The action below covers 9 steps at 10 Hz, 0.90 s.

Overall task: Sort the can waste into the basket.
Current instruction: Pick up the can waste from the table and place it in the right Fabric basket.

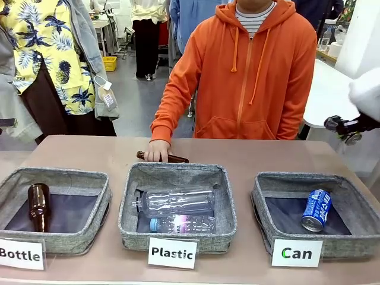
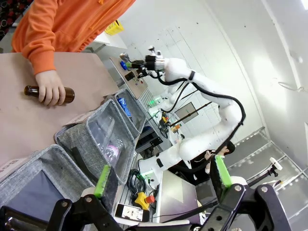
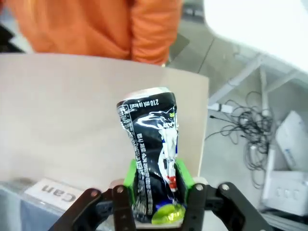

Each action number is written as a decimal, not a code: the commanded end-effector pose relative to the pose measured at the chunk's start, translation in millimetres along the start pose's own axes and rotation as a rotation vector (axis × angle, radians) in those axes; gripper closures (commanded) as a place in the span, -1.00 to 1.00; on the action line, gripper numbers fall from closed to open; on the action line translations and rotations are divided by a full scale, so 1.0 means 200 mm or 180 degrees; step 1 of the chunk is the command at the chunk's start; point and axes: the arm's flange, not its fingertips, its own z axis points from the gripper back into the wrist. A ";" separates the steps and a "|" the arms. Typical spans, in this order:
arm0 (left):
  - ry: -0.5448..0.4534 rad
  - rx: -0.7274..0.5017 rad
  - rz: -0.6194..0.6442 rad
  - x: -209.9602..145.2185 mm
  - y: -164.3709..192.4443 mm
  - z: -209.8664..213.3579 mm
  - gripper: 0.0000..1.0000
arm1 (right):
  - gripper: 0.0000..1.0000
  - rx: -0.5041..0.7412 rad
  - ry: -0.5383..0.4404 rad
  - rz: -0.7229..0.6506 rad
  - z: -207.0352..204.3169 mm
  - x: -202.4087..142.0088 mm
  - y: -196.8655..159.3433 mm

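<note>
My right gripper [image 3: 156, 177] is shut on the dented silver-and-black can [image 3: 153, 139], held on its side between the green pads above the table's right end. The "Can" label card [image 3: 53, 194] shows below and to its left. The blue can [image 1: 316, 209] lies inside the grey Can basket [image 1: 351, 243] at the front right. In the front view my right arm's dark wrist end [image 1: 345, 126] pokes in at the right edge, above and behind that basket. My left gripper [image 2: 161, 175] stands open and holds nothing, off to the left of the baskets.
The person's hand [image 1: 157, 149] rests on a brown bottle [image 1: 176, 158] on the table behind the Plastic basket [image 1: 178, 234], which holds clear bottles. The Bottle basket [image 1: 65, 240] at the left holds one brown bottle [image 1: 38, 205]. A white table stands beyond the right edge.
</note>
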 end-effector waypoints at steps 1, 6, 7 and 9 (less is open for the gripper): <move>0.0001 0.0025 0.0014 0.00 -0.01 -0.01 -1.00 | 1.00 0.0174 0.0104 0.0449 0.34 -0.16 0.12; 0.0001 0.0025 0.0014 0.00 -0.01 -0.01 -1.00 | 1.00 0.1306 0.0708 0.2379 0.53 -0.35 0.56; 0.0001 0.0025 0.0014 0.00 -0.01 -0.01 -1.00 | 1.00 0.1665 0.0810 0.2801 0.51 -0.36 0.62; 0.0001 0.0025 0.0014 0.00 -0.01 -0.01 -1.00 | 1.00 0.1741 0.0948 0.3083 0.46 -0.34 0.67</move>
